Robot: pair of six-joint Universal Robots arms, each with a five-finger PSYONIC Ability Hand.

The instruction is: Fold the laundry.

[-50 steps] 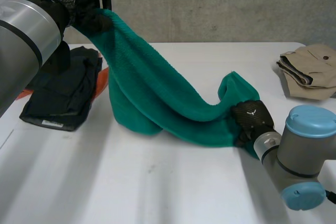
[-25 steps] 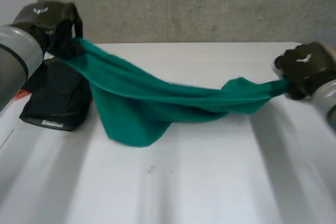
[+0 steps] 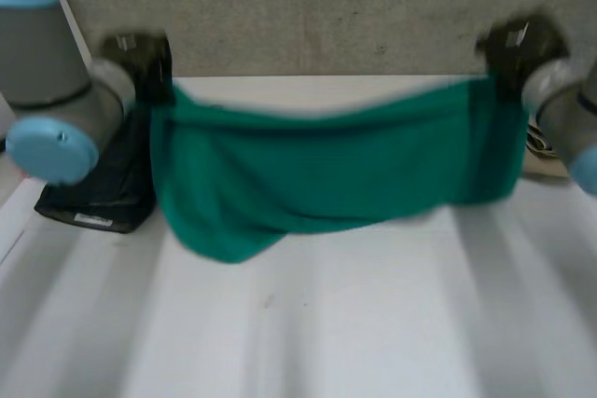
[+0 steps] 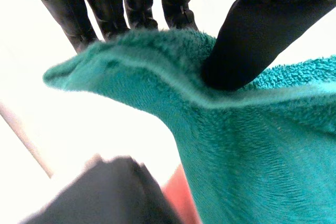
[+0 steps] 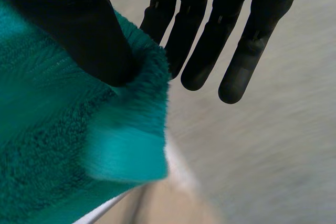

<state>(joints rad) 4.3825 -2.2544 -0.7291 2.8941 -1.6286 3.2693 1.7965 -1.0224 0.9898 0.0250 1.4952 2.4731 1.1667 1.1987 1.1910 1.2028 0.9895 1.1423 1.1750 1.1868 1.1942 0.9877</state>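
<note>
Over white table, with green towel pinched at top corners by left hand and right hand, hold level and lower hanging edge flat.

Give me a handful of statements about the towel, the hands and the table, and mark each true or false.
1. The left hand and the right hand each hold an end of the green towel. True.
2. The towel lies flat on the table. False: it hangs stretched between the hands.
3. The left hand pinches the towel between thumb and fingers. True.
4. The black garment lies on the right arm's side. False: it lies on the left arm's side.
</note>
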